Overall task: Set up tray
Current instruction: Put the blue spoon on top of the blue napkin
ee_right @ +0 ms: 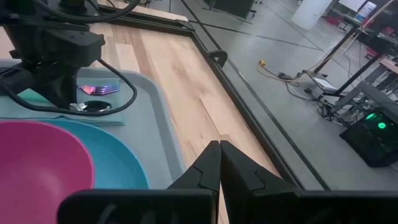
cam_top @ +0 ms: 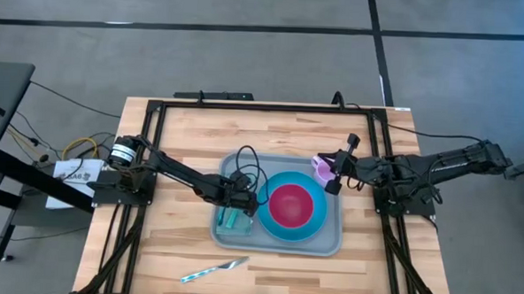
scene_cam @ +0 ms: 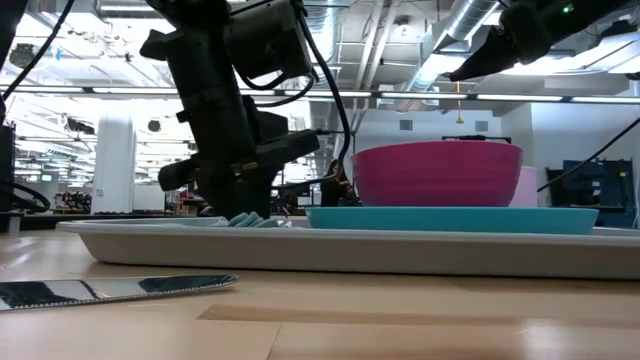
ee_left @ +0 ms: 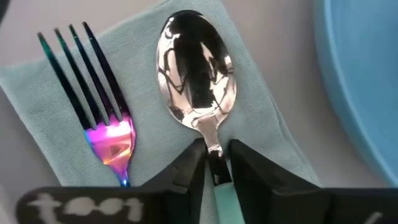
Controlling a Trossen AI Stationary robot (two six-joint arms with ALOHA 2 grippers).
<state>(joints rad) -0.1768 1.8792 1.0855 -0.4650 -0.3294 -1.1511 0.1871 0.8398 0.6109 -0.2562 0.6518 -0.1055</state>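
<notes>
The left gripper (ee_left: pixel 212 163) pinches the spoon (ee_left: pixel 196 81) by its thin, slippery neck over the napkin (ee_left: pixel 249 118) on the tray (cam_top: pixel 327 246), right gripper (ee_right: pixel 219 163) clenched empty.

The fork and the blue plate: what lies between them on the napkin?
The spoon, held at its neck by the left gripper, in the left wrist view.

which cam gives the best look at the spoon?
Left wrist view: the spoon fills the picture, bowl on the teal napkin beside the fork, its handle between the left gripper fingers. Right wrist view shows only a glimpse under that arm. High and low views hide it.
</notes>
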